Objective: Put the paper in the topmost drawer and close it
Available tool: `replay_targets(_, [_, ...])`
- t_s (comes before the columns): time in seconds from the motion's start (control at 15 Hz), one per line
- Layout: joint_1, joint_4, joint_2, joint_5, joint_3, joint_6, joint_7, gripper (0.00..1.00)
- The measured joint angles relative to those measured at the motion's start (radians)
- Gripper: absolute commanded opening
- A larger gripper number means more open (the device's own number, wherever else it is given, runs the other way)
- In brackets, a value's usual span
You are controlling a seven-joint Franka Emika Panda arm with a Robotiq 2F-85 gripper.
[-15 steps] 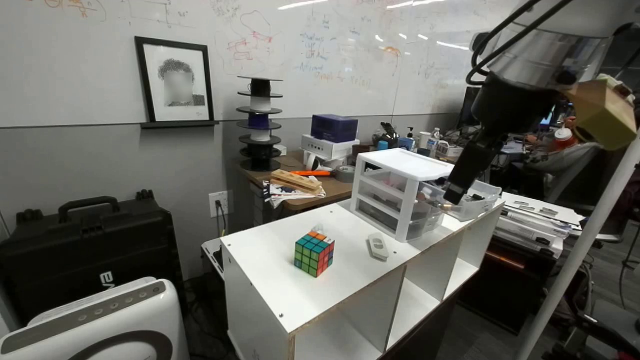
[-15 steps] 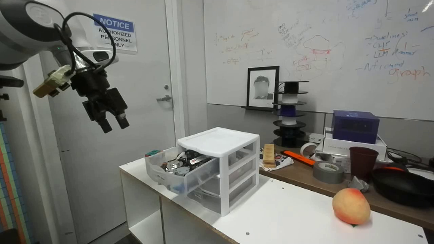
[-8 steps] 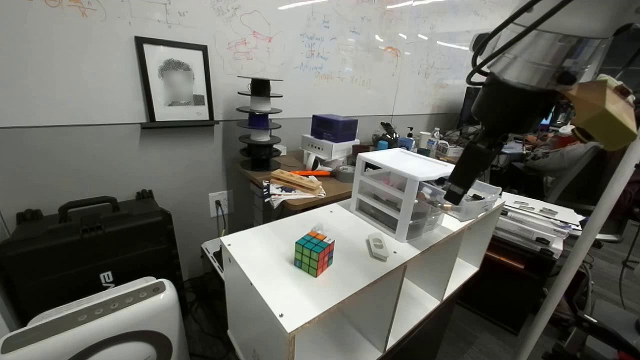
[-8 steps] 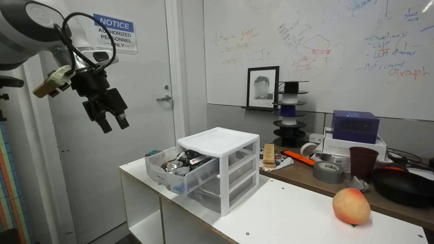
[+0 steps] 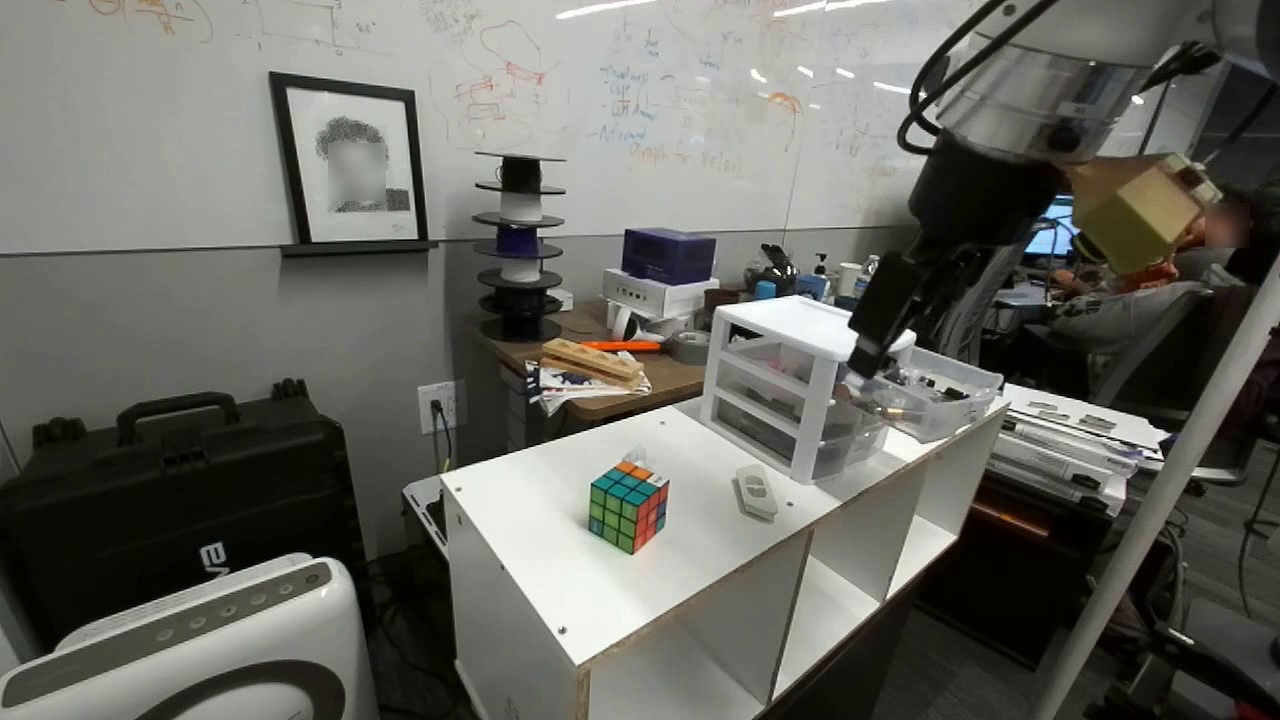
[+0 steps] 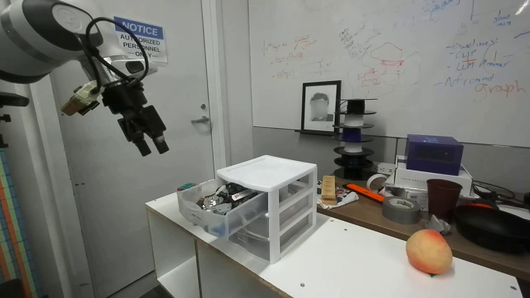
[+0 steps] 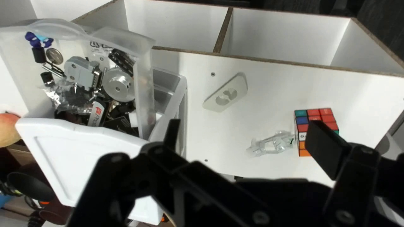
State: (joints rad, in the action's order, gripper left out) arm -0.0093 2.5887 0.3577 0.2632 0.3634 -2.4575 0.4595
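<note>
The topmost drawer (image 6: 203, 217) is pulled out of the white drawer unit (image 6: 267, 171) and holds metal odds and ends; it also shows in the wrist view (image 7: 143, 94). A crumpled whitish wad (image 7: 273, 143), which seems to be the paper, lies beside the multicoloured cube (image 7: 325, 118) and looks see-through. In an exterior view the wad (image 5: 636, 456) is partly hidden behind the cube (image 5: 628, 510). My gripper (image 6: 153, 149) is open and empty, above and apart from the drawer. In the wrist view its fingers (image 7: 326, 148) stand wide apart.
A flat pale grey object (image 5: 755, 492) lies on the white shelf top (image 5: 560, 540) between cube and drawer unit. A peach-like fruit (image 6: 429, 252) sits beyond the unit. Another crumpled grey wad (image 6: 437, 224) is by a dark cup (image 6: 443, 200).
My gripper has moved toward the drawer unit and slightly up in the last half second. It stays open. The drawer, wad and cube have not moved.
</note>
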Motion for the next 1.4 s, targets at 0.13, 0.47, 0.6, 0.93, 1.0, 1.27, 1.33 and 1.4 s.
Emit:
replay_targets(0.13, [-0.012, -0.054, -0.054, 0.0, -0.015, -0.011, 0.025, 1.0])
replay_targets(0.47, [-0.001, -0.221, -0.264, -0.098, -0.089, -0.104, 0.032, 1.0])
replay_targets(0.6, [0.009, -0.294, -0.361, -0.12, -0.116, -0.16, 0.053, 1.0])
replay_targets(0.93, [0.09, -0.471, -0.588, -0.112, -0.205, -0.21, 0.162, 1.0])
replay_targets(1.0, [0.113, -0.501, -0.627, -0.112, -0.225, -0.21, 0.186, 1.0])
replay_targets(1.27, [0.2, -0.599, -0.763, -0.129, -0.286, -0.21, 0.26, 1.0])
replay_targets(1.33, [0.214, -0.618, -0.791, -0.138, -0.293, -0.21, 0.271, 1.0])
replay_targets(1.4, [0.227, -0.636, -0.819, -0.144, -0.302, -0.21, 0.282, 1.0])
